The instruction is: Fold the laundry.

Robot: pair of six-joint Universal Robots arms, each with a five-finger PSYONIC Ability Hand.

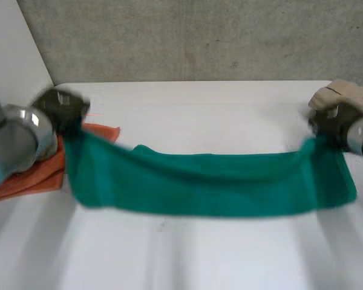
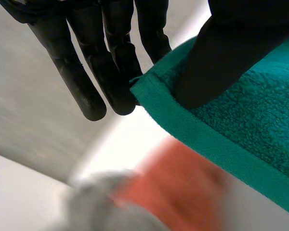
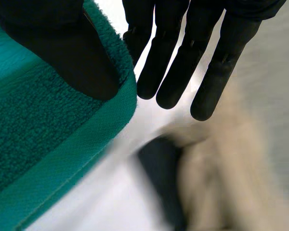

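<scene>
The white table [image 1: 199, 109] takes up most of what I see. There is bare surface on the near side of the cloth and more beyond it, up to the far edge under the grey wall [image 1: 199, 36].

Across the middle hangs the green towel [image 1: 212, 181], stretched lengthwise between my two hands. Its top edge sags in the centre and its lower edge is a fairly straight line (I cannot tell whether that edge touches the table).

At the towel's left end an orange cloth [image 1: 30, 175] lies crumpled on the table beside my left arm, and the towel's end overlaps it from where I look. Near the table's far right corner sits a beige cloth [image 1: 345, 96], just behind my right hand, so both ends are crowded while the middle is free.

My left hand [image 1: 60, 109] is clamped on the towel's upper left corner. The thumb [image 2: 226, 57] presses the terry face and the straight fingers [image 2: 111, 72] back the hemmed edge. My right hand [image 1: 330, 124] pinches the upper right corner in the same way, thumb [image 3: 62, 48] on the pile and fingers [image 3: 183, 62] behind the hem.
</scene>
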